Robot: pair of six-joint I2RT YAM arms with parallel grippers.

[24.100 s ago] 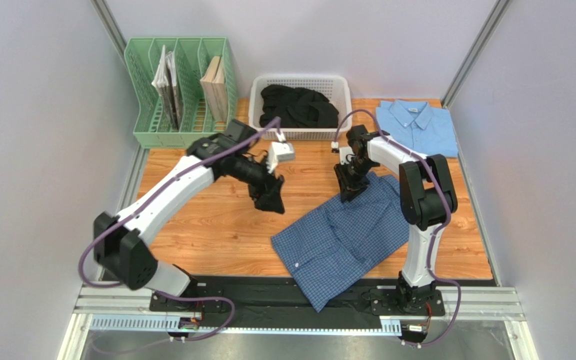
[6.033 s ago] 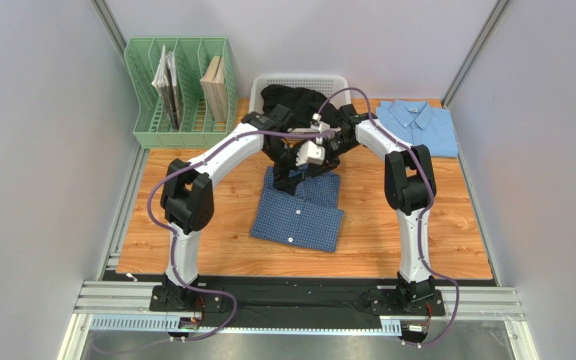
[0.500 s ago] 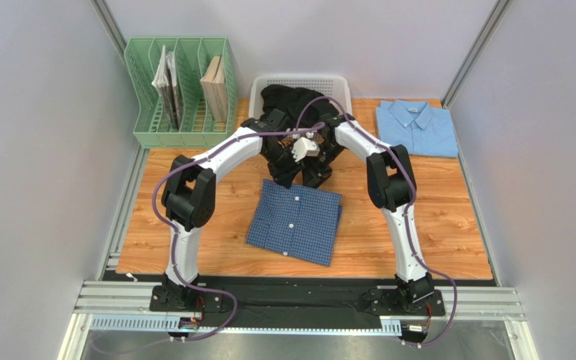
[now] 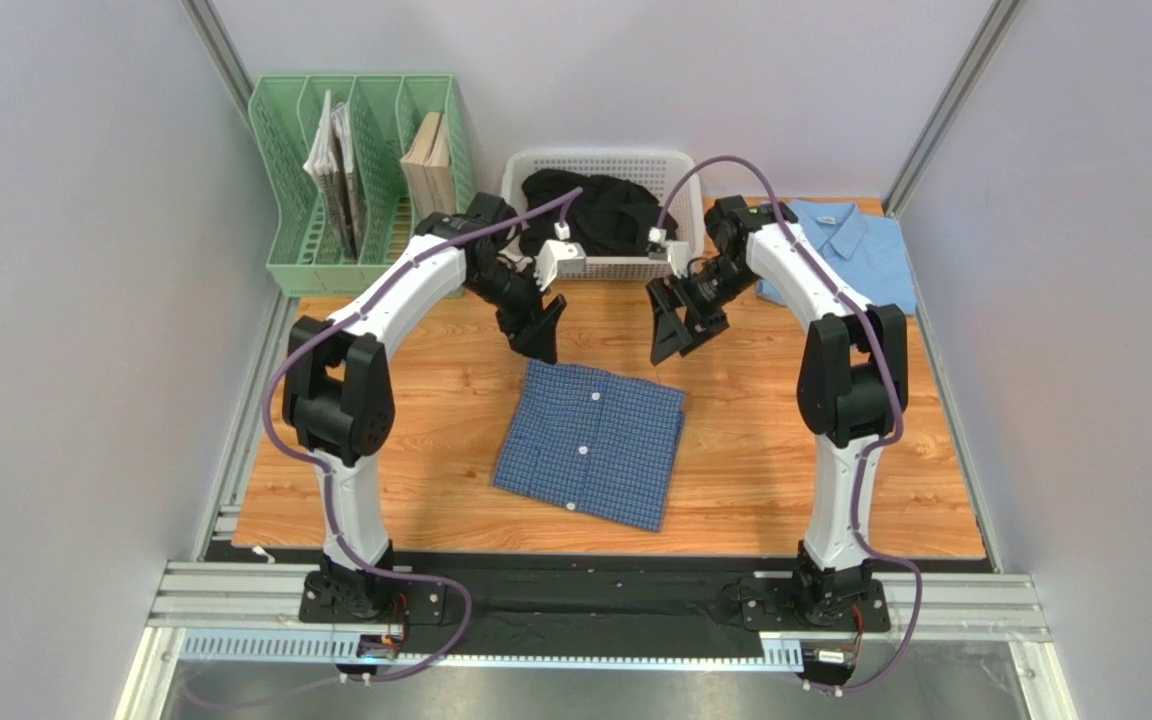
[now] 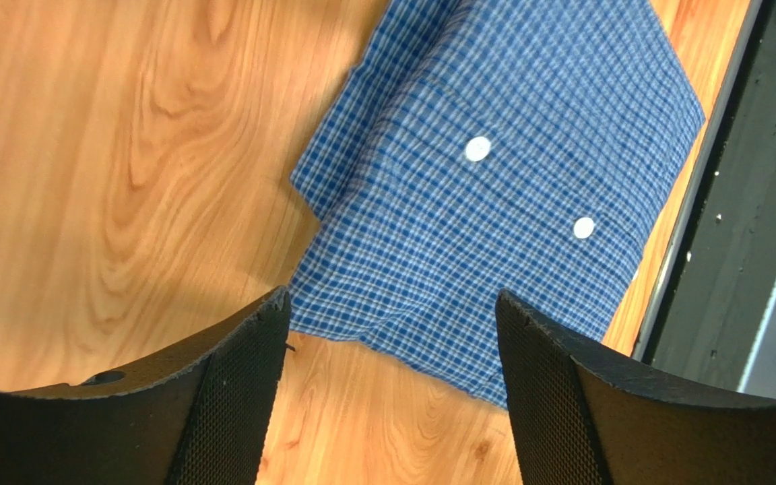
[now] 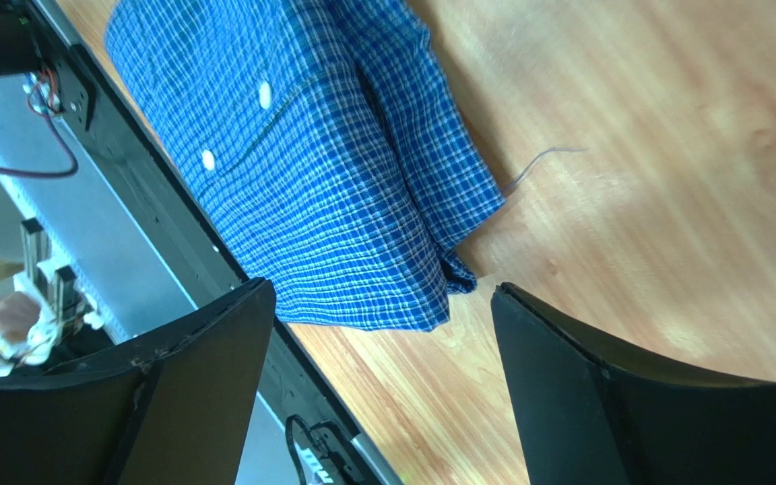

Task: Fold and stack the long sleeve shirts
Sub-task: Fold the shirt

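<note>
**Top view.** The dark blue checked shirt [image 4: 591,446] is shown folded into a compact rectangle at the centre of the frame. It lies flat on the wooden table [image 4: 387,450] with its white buttons facing up. The plain light blue shirt [image 4: 845,255] is laid folded at the upper right, well apart from the checked one, so the two are not yet stacked. The left gripper [image 4: 534,338] is placed just beyond the upper left corner of the checked shirt, and the right gripper [image 4: 668,336] just beyond its upper right corner. Along the upper edge, a white basket [image 4: 515,195] holding a dark garment [image 4: 597,210] is seen at centre. A green file rack [image 4: 357,180] stands at the upper left.

**Left wrist view.** The left gripper [image 5: 392,303] is seen with its jaws spread wide and released. No cloth is pinched between them. The checked shirt [image 5: 483,182] fills the upper right, and two white buttons are visible.

**Right wrist view.** The right gripper [image 6: 382,291] is likewise seen parted and holding nothing. The checked shirt [image 6: 311,162] occupies the upper left, with its layered folded edge turned toward the centre. A thin loose thread [image 6: 539,160] is seen on the bare wood just to the right of that edge.
</note>
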